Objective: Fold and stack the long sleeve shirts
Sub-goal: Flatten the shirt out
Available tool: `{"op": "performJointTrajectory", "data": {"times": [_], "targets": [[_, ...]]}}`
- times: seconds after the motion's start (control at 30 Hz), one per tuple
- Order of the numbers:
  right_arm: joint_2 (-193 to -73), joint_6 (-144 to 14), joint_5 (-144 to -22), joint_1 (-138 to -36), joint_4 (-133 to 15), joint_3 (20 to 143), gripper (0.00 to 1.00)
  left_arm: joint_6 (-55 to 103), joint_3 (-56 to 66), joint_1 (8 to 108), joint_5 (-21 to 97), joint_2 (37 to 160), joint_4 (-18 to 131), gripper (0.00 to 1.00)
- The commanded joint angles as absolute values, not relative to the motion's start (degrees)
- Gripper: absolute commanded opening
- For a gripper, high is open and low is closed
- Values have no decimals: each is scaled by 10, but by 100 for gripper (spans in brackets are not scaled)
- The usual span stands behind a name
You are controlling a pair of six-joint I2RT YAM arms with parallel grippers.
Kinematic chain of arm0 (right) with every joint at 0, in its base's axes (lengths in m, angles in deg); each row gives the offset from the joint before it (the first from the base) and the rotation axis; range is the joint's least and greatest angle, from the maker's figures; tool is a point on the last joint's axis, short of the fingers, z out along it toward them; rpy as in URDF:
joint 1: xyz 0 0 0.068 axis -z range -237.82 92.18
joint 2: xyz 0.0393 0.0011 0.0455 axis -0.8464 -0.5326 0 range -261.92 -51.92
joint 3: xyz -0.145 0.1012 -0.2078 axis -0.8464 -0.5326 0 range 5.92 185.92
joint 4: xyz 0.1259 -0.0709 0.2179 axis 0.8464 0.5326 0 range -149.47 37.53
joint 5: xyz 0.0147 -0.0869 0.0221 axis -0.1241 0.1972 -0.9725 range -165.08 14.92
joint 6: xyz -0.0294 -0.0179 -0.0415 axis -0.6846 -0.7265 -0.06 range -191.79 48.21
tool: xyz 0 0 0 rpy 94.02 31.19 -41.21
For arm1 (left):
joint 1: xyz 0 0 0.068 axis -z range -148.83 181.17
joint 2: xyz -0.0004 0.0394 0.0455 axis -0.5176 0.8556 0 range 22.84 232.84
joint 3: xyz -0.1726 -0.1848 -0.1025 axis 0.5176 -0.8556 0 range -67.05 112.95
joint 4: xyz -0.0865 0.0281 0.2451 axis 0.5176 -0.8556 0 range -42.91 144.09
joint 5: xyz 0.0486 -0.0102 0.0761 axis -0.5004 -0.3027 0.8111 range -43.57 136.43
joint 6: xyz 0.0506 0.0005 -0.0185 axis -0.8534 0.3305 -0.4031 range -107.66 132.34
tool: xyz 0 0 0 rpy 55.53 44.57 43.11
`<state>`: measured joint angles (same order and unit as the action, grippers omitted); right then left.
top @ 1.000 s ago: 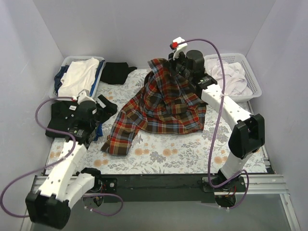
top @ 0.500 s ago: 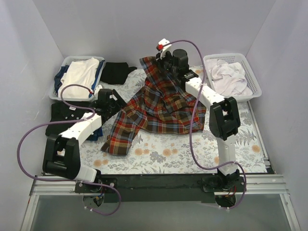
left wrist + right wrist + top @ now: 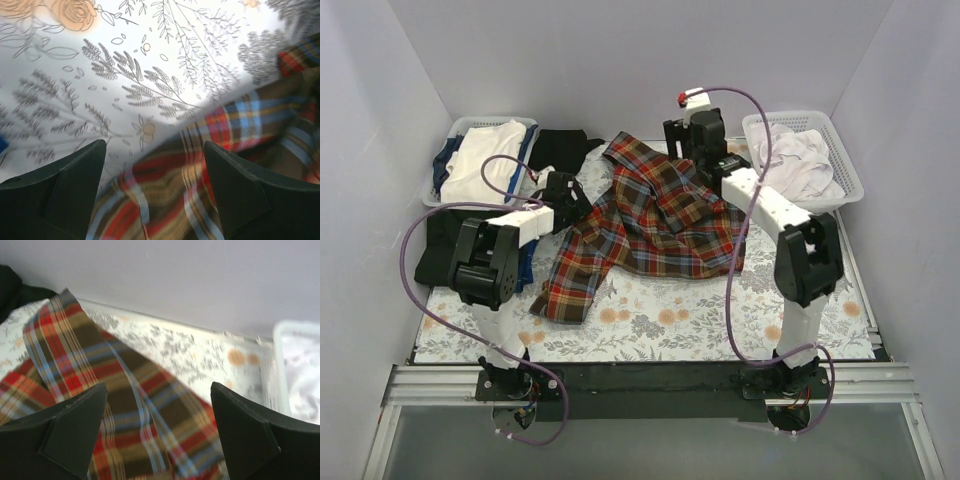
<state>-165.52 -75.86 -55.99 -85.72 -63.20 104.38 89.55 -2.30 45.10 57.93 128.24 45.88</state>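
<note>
The plaid shirt (image 3: 660,225) lies opened out across the middle of the table (image 3: 650,320), one sleeve (image 3: 570,285) trailing to the near left, probably spread flat so that folding can start. The left gripper (image 3: 155,145) hovers over the shirt's left edge, jaws apart and empty, its arm bent inward to the right. The right gripper (image 3: 157,387) hangs above the far edge, wide and holding nothing, forearm stretched away. A black shirt (image 3: 560,150) waits far left.
</note>
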Motion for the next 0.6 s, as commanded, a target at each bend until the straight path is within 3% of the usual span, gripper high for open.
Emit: {"op": "performJointTrajectory", "data": {"times": [0.0, 0.17, 0.27, 0.37, 0.47, 0.57], "targets": [[-1491, -665, -502, -859, -526, 925, 91, 839, 23, 452, 579, 1317, 459, 79], [-1347, -584, -537, -858, -453, 743, 90, 798, 39, 452, 540, 1350, 464, 73], [-1300, -551, -559, -859, -430, 656, 89, 786, 39, 452, 516, 1367, 457, 60], [-1274, -532, -561, -859, -420, 582, 88, 790, 20, 452, 499, 1367, 457, 43], [-1266, -518, -576, -859, -419, 526, 88, 805, -11, 452, 503, 1357, 457, 4], [-1278, -507, -601, -859, -429, 484, 88, 827, -50, 452, 523, 1330, 457, 0]]}}
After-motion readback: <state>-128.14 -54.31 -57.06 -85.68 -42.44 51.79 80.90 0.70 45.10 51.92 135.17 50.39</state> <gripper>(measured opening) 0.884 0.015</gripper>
